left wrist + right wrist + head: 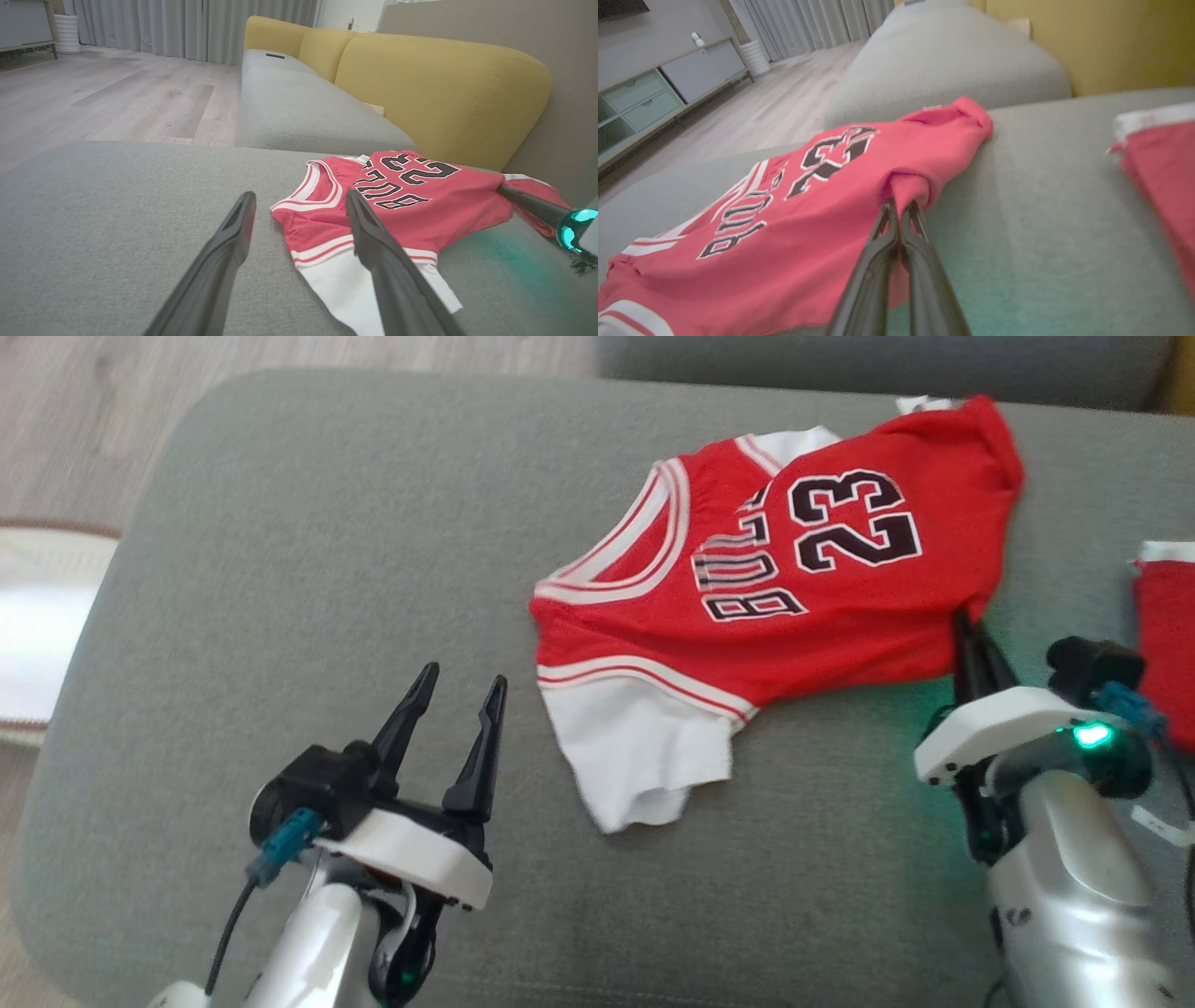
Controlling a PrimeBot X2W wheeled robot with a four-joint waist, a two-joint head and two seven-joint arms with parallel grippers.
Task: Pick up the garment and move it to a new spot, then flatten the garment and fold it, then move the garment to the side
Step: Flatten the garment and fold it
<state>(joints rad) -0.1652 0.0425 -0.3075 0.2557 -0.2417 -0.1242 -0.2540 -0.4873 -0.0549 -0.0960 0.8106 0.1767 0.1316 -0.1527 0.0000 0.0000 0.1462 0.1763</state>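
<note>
We see a red jersey (840, 625) with white sleeves, white-striped trim and black white-edged numerals; the cushion (327, 569) is grey, the sofa back (444, 84) yellow.

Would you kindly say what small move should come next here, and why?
Probably raise the right claw slightly: it is shut on the edge of the red jersey, which lies rumpled on the grey cushion, and the left claw stands open.

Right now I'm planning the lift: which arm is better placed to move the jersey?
Right. The right gripper is shut on an edge of the jersey; the left gripper stands open beside it, holding nothing.
</note>
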